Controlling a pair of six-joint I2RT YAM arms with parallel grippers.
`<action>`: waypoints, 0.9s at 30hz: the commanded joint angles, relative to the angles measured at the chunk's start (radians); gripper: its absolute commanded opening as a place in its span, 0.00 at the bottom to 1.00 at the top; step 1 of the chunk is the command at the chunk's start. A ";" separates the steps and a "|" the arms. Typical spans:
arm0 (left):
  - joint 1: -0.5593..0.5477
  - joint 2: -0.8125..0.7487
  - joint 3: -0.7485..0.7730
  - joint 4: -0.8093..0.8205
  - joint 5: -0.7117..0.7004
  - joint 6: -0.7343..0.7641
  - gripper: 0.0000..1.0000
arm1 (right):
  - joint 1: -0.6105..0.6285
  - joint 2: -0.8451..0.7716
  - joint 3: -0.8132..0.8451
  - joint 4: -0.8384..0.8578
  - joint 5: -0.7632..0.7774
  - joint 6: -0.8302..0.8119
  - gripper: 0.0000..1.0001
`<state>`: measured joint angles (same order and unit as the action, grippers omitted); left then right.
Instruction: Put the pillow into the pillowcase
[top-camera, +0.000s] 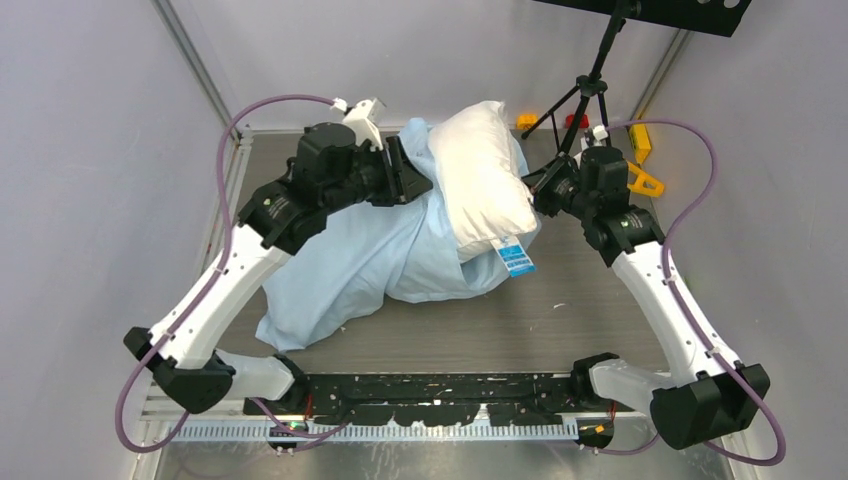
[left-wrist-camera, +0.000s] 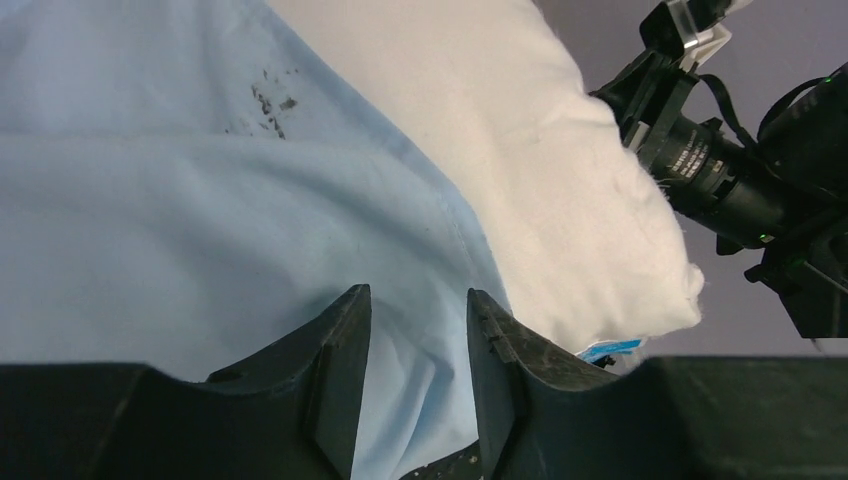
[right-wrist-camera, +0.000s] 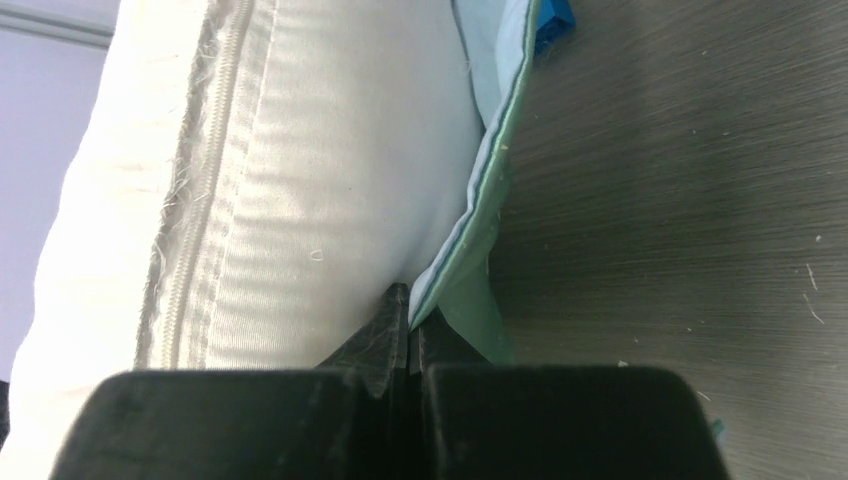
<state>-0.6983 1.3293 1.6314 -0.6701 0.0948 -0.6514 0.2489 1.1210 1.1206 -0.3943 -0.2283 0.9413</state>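
The white pillow (top-camera: 485, 175) lies tilted at the back of the table, its lower end in the mouth of the wrinkled light-blue pillowcase (top-camera: 360, 260); its blue tag (top-camera: 516, 257) hangs out at the near corner. My left gripper (top-camera: 405, 178) is at the pillow's left side. In the left wrist view the left gripper (left-wrist-camera: 418, 310) is open, with a fold of the pillowcase (left-wrist-camera: 200, 200) between its fingers and the pillow (left-wrist-camera: 520, 130) beyond. My right gripper (right-wrist-camera: 410, 305) is shut on the pillowcase hem (right-wrist-camera: 480, 200), mint-green face outward, against the pillow (right-wrist-camera: 300, 180).
A black tripod (top-camera: 590, 90) stands at the back right. Small yellow (top-camera: 640, 140), orange (top-camera: 527, 121) and red (top-camera: 575, 121) toy pieces lie by it. The dark table (right-wrist-camera: 680, 200) shows to the right of the hem. The right arm's camera (left-wrist-camera: 700, 165) is close by the pillow's right side.
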 joint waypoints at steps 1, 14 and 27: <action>0.005 -0.077 0.036 0.019 -0.037 -0.016 0.42 | 0.014 -0.057 0.110 0.000 0.002 -0.059 0.00; -0.127 0.069 0.278 -0.223 -0.319 0.161 0.80 | 0.056 -0.037 0.185 -0.057 0.023 -0.099 0.00; -0.303 0.161 0.398 -0.365 -0.910 0.347 0.47 | 0.070 -0.042 0.269 -0.144 0.061 -0.147 0.00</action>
<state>-0.9989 1.5177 1.9862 -1.0019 -0.5934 -0.3927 0.3164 1.1149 1.2892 -0.6048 -0.1837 0.8146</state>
